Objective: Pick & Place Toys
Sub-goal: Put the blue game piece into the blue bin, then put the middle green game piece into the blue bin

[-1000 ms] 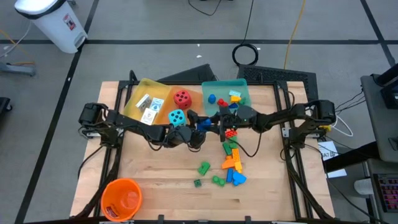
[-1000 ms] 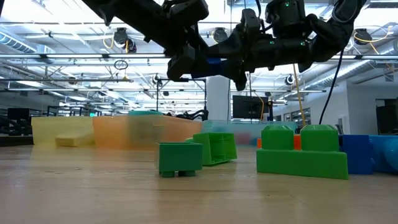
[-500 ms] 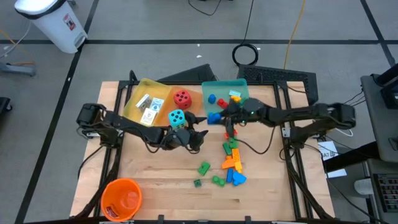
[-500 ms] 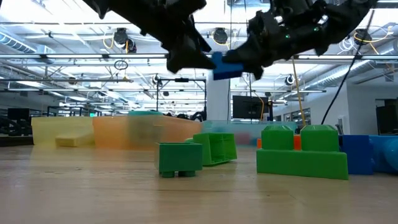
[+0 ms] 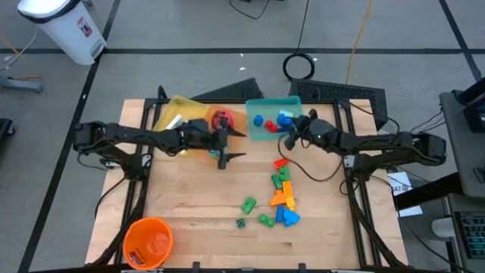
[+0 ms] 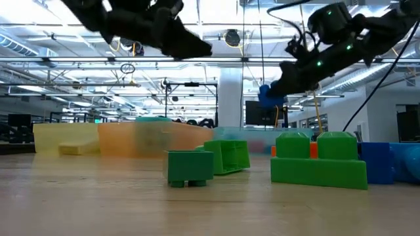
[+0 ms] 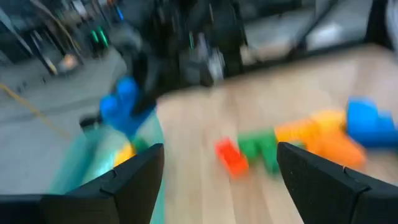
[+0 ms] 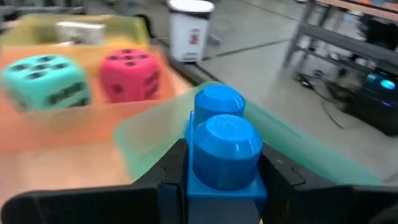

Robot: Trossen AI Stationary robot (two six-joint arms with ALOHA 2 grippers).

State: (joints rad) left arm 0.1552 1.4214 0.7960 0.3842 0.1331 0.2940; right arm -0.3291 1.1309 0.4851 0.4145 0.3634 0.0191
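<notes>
Since a second ago the right gripper (image 5: 289, 139) has carried its blue brick (image 8: 222, 146), clamped tight, toward twelve o'clock over the teal tray (image 5: 270, 104); the left gripper (image 5: 227, 148), jaws wide and empty, hovers by the orange tray. Release likely follows.

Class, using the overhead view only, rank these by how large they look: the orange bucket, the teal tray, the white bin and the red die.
1. White bin - though it stands on the floor, so true size is unsure.
2. Teal tray and orange bucket - too alike to rank.
3. Red die - clearly smallest.
</notes>
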